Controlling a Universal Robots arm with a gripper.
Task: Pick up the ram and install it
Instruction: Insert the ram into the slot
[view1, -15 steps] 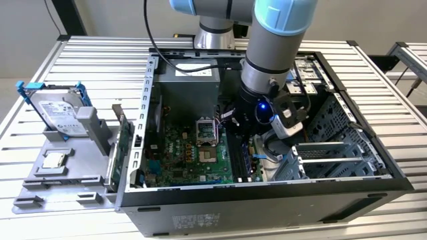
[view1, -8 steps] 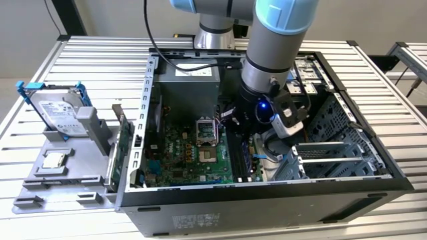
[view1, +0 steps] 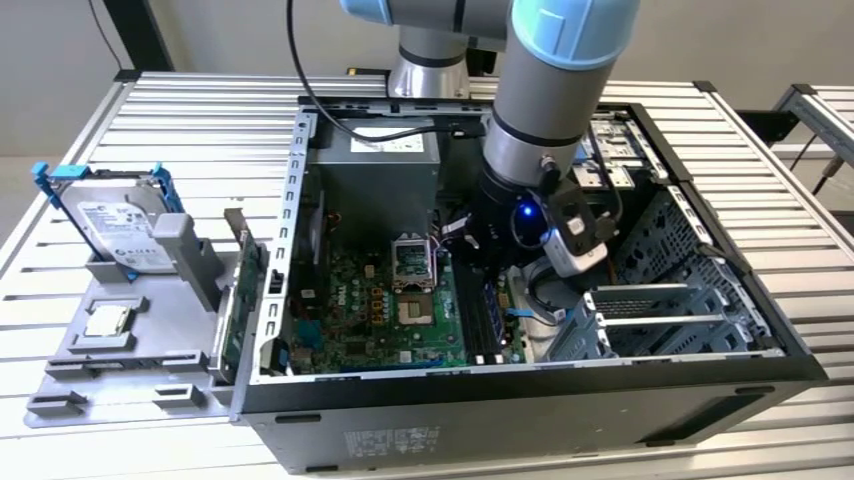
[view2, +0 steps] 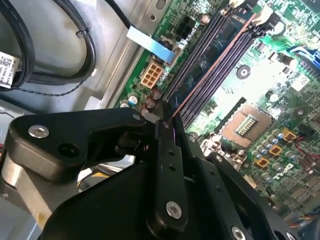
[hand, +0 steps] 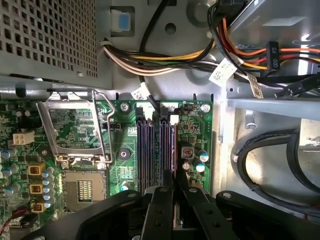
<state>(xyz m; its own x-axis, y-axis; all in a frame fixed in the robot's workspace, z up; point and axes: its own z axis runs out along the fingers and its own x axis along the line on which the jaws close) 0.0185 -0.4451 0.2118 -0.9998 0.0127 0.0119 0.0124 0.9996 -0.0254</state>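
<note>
Arm steeply downward, hand (view2: 167, 122) with fingers pinched nearly together.

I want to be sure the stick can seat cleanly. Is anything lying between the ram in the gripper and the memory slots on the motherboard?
Nothing visible does. The gripper holds the ram edge-on along the memory slots, whose channels look bare. The cables lie beyond the slots' far end.

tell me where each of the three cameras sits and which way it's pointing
Exterior view: off the arm, above the table, looking down into the open computer case; shows the arm reaching in.
First wrist view: on the arm's wrist, facing along the memory slots toward the cable bundle; gripper in the foreground.
Second wrist view: on the wrist, looking at an angle along the ram held in the gripper.
Both wrist views share the gripper, memory slots and processor socket.
</note>
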